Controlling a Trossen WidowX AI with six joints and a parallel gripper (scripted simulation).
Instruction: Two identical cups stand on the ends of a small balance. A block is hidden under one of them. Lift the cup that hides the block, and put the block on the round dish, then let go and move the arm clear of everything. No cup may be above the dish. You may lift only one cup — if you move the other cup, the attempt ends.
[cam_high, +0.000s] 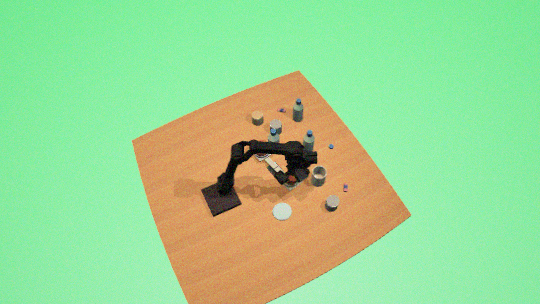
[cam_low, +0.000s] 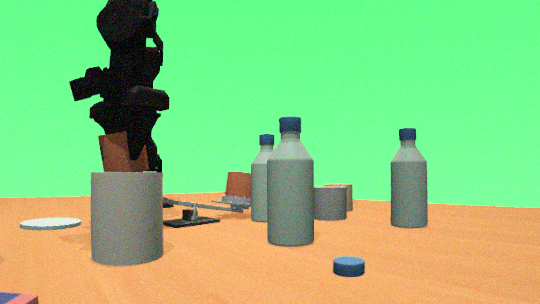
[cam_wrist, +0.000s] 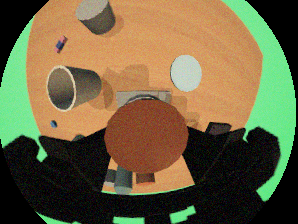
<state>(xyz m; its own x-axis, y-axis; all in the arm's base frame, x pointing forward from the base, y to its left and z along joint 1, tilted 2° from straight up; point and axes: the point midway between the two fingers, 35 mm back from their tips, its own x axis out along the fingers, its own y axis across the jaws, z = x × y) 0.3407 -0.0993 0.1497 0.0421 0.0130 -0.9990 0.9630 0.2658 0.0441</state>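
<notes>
My gripper (cam_high: 292, 176) (cam_low: 131, 152) (cam_wrist: 145, 124) is shut on a brown cup (cam_high: 291, 178) (cam_low: 116, 154) (cam_wrist: 147, 132) and holds it up off the near end of the balance (cam_high: 272, 164) (cam_low: 200, 205). The other brown cup (cam_low: 238, 184) stands on the far end of the tilted beam. In the wrist view the held cup covers most of what is under it; a grey end pad (cam_wrist: 143, 98) shows just beyond it. I cannot make out the block. The round white dish (cam_high: 282, 211) (cam_low: 50, 223) (cam_wrist: 185, 72) lies flat on the table, apart from the balance.
An open grey cylinder (cam_high: 319, 176) (cam_low: 127, 217) (cam_wrist: 69, 87) stands close beside the gripper. A solid grey cylinder (cam_high: 332, 202) (cam_wrist: 96, 15), three bottles (cam_low: 290, 185) (cam_low: 408, 180) (cam_low: 261, 180), two more cylinders (cam_high: 257, 117) (cam_high: 275, 125) and small caps (cam_low: 348, 266) are scattered behind and right.
</notes>
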